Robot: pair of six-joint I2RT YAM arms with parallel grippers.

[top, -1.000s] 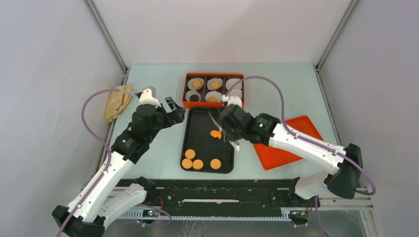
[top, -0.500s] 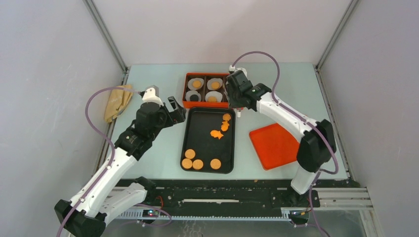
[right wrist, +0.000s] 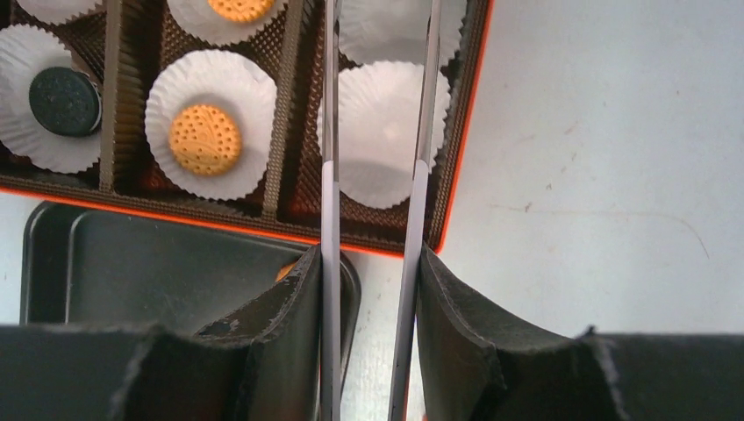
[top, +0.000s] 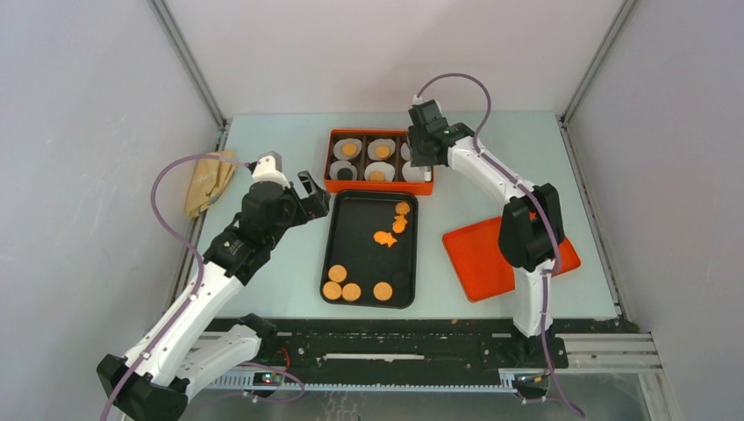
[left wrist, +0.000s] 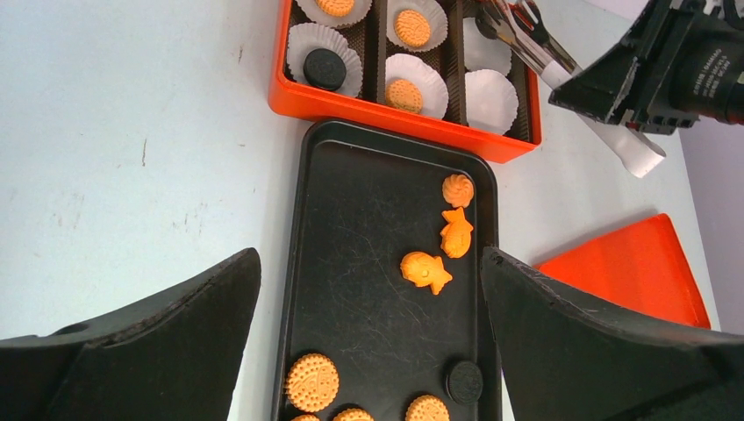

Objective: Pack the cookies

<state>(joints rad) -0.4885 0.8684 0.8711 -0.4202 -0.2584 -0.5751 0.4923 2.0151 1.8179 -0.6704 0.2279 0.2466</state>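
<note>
**Cookies: tray and box**

We are finding the left gripper hanging wide open beside the black tray's far left corner. Cookies are lying along the tray's near edge and by its far right corner; others are sitting in paper cups in the orange box. The right gripper is clamping tongs over the box's right end. An orange lid is lying near the table's right edge.
</note>
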